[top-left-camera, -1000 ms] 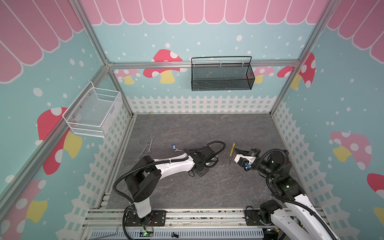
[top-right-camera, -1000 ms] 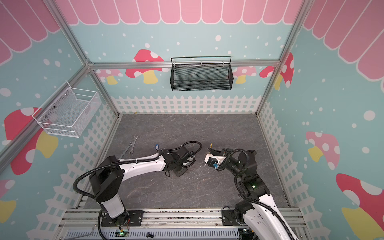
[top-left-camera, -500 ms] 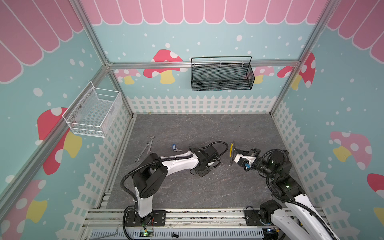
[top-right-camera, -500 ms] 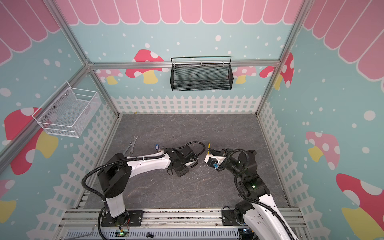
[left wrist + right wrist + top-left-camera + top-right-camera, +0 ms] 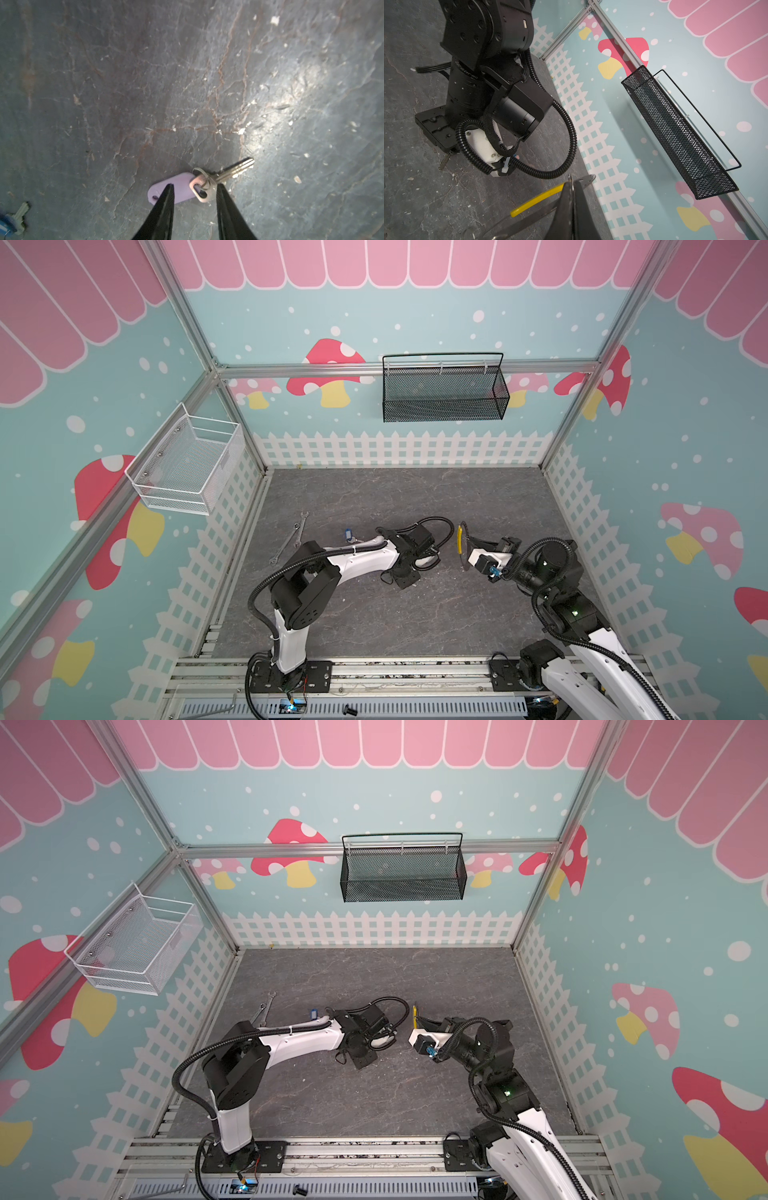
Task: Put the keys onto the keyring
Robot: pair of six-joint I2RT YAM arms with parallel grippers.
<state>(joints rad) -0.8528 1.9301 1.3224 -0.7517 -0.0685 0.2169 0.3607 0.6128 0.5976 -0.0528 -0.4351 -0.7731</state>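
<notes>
Left wrist view: left hand (image 5: 195,185) low, fingers (image 5: 166,204) astride lilac-tagged key (image 5: 207,187).

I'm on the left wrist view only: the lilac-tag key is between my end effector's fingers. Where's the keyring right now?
Observer: The right end effector is shut on the keyring, gripping its wire beside the yellow segment.
Operator: Which side of my arm?
Observer: In both top views it stands on edge just right of the left arm, at its wrist.
Operator: Anything else lying around?
Observer: Two wrenches lie left of the blue-tag key.
</notes>
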